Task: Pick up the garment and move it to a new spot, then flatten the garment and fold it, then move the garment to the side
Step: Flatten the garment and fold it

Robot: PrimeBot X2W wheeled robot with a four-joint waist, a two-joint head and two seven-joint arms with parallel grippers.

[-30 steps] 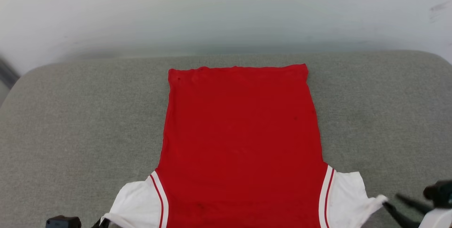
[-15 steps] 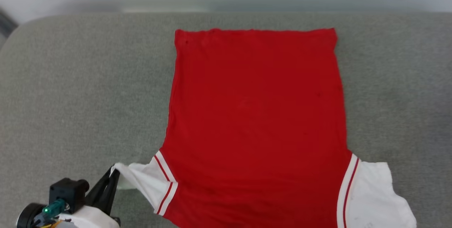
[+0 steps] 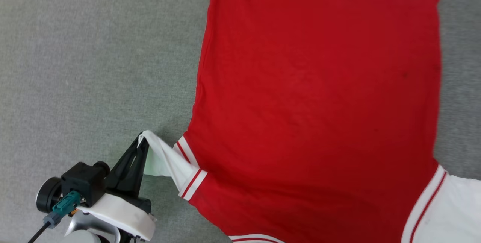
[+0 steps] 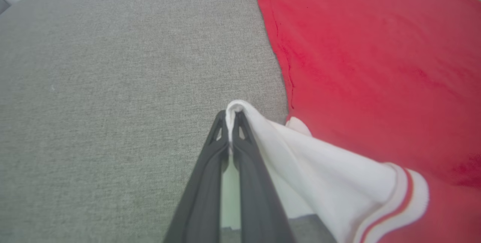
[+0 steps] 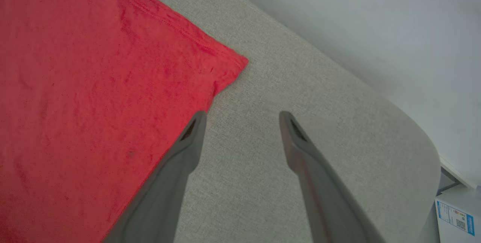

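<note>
On the grey tabletop [image 3: 94,66], the garment [image 3: 319,104] lies spread plain side up: right gripper [image 5: 242,117] jaws, now spread, have released their sleeve, while left gripper [image 3: 141,138] jaws still pinch the raised left sleeve [image 3: 165,160], suggesting flattening nears completion.

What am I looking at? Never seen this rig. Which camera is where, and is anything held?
A wheeled robot with two arms, each ending in a two-finger gripper. The overhead picture is from its head camera. The other two are from wrist cameras looking along each gripper's fingers. A red-and-white shirt lies flat on a grey padded surface. The left gripper is shut on the tip of one white sleeve, lifting it. The right gripper is open, holds nothing, and hangs over the surface by the shirt's edge.
</note>
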